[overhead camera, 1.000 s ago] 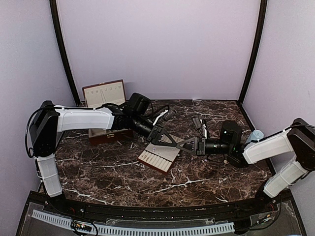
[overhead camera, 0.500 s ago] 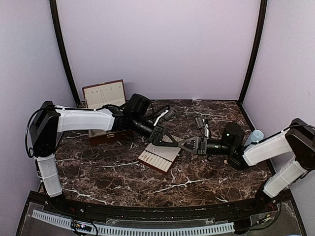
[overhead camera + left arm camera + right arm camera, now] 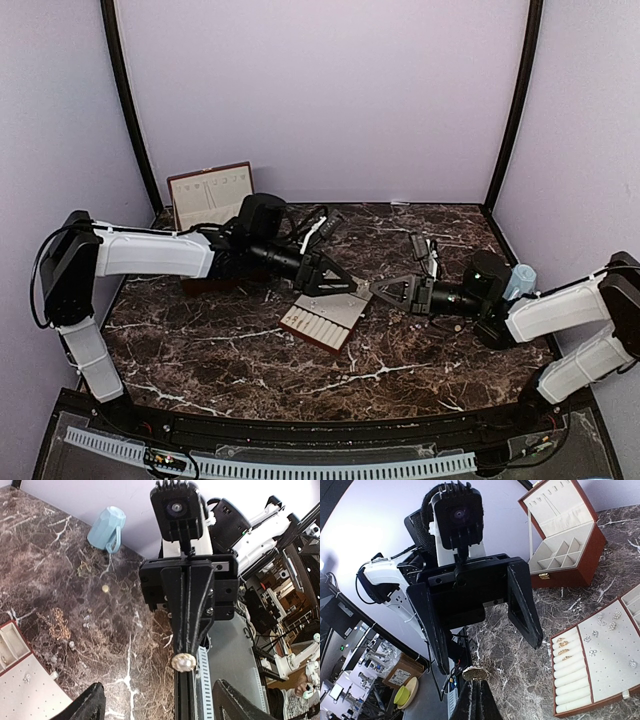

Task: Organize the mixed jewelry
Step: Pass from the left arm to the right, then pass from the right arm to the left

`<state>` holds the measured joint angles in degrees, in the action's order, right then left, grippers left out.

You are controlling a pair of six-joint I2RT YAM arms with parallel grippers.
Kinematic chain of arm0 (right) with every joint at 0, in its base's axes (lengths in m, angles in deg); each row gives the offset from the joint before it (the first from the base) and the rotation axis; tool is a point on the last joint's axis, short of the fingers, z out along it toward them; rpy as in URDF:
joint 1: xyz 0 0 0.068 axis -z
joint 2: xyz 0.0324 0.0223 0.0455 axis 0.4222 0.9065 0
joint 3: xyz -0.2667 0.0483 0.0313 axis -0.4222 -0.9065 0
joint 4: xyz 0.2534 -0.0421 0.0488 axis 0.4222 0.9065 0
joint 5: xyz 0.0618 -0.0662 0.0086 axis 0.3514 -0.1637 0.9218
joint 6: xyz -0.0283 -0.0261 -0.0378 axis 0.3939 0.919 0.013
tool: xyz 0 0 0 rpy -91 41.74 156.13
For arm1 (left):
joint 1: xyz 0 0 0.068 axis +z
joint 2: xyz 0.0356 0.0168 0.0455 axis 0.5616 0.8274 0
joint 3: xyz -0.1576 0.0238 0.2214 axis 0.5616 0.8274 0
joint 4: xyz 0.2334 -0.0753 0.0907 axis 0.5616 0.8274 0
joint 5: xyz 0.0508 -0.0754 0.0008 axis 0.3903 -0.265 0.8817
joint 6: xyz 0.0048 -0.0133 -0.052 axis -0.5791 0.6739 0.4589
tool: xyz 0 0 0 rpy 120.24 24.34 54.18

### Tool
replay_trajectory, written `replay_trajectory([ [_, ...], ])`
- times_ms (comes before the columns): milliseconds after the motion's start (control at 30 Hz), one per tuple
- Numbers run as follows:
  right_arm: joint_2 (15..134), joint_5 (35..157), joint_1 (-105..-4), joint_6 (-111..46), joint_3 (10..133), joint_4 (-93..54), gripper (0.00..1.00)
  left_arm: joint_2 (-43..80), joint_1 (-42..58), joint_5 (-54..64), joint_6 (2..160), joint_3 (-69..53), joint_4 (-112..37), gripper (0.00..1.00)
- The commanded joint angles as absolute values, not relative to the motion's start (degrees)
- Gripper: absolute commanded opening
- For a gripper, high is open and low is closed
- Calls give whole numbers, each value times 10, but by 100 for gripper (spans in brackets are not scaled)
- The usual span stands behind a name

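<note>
Though tiny, pale gold-rimmed piece [image 3: 182,661]

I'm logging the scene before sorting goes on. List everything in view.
Table: one, dark brown marble, under everything.
Jewelry box: one, reddish-brown with cream lining, open, far left.
Slotted tray: one, cream, table centre, a few rings and studs in it.
Mug: one, pale blue, near the right arm.
Loose jewelry: several tiny pieces, gold and silvery, scattered between tray and mug.
Ring: one, gold-toned, above the table.
Left gripper: one, black, open, facing the Ring.
Right gripper: one, black, shut on the Ring.
</note>
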<state>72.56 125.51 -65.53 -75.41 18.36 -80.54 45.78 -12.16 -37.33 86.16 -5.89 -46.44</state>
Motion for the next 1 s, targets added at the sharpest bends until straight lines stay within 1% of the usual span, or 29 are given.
replay_trajectory([
  [0, 698, 1252, -646, -739, 173, -801, 0, 416, -113, -366, 918, -22, -580, 77],
  [233, 681, 1281, -644, -738, 180, -804, 0, 419, -113, -392, 958, -10, -629, 76],
  [367, 678, 1287, -644, -734, 184, -799, 0, 427, -113, -408, 968, -16, -636, 74],
  [467, 682, 1293, -645, -734, 186, -799, 0, 433, -116, -414, 963, -28, -626, 71],
  [633, 688, 1296, -646, -732, 190, -797, 0, 444, -127, -408, 929, -56, -563, 65],
  [967, 698, 1293, -647, -731, 195, -798, 0, 461, -139, -412, 914, -77, -536, 53],
])
